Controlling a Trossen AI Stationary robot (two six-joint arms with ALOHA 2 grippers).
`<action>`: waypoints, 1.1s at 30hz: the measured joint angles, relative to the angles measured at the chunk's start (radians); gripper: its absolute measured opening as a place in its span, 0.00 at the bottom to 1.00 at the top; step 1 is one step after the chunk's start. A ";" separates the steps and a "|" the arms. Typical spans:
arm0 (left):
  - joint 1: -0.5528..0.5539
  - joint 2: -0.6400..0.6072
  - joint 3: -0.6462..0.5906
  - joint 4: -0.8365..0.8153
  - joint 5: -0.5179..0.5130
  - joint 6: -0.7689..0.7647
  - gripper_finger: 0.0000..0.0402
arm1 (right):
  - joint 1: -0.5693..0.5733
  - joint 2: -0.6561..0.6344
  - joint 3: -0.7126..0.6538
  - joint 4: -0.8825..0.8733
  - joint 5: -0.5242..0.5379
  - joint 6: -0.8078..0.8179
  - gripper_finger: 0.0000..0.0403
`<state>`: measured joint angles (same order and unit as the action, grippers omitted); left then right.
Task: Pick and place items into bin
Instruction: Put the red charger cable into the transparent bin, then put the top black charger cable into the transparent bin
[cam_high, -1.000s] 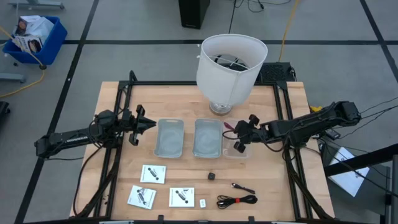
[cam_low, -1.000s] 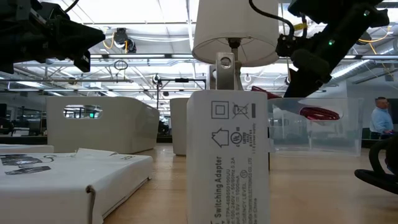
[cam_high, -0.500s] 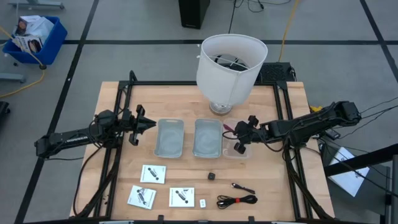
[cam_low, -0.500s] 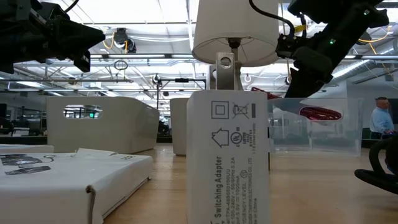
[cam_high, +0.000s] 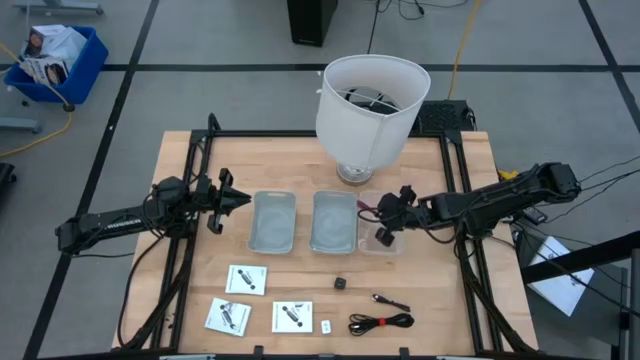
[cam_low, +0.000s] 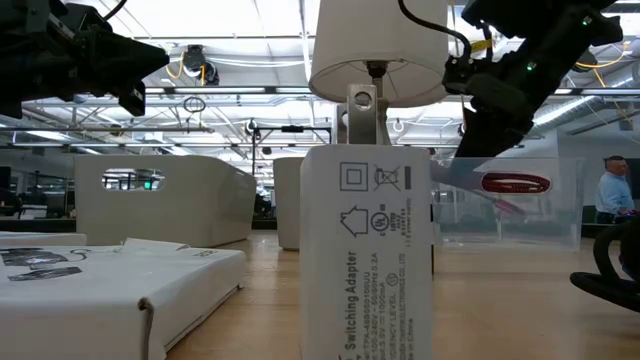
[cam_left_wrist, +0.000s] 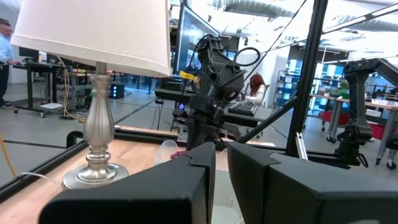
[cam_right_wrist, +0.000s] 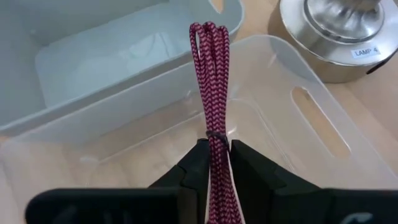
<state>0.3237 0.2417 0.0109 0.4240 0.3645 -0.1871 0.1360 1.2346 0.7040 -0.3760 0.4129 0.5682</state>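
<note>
Near the tabletop's left edge the left gripper (cam_high: 222, 199) hovers, jaws nearly closed on nothing; beside 2 grey bins (cam_high: 272, 221), the right gripper (cam_high: 386, 214) clamps a magenta braided cable bundle (cam_right_wrist: 211, 106) over the clear bin (cam_right_wrist: 298, 143).

Lamp (cam_left_wrist: 93, 93) beyond left claw (cam_left_wrist: 221, 162)
</note>
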 joint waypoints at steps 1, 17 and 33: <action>0.000 0.000 0.000 0.000 0.000 0.000 0.12 | 0.000 0.000 0.000 0.003 0.000 0.010 0.16; 0.000 0.000 0.000 0.025 0.000 -0.010 0.12 | -0.069 0.000 0.000 -0.054 -0.073 0.177 0.02; 0.000 0.000 0.000 0.026 0.001 -0.010 0.12 | -0.077 0.000 0.000 -0.039 -0.104 0.205 0.32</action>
<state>0.3241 0.2420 0.0109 0.4500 0.3656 -0.1967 0.0586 1.2343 0.7040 -0.4152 0.3092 0.7734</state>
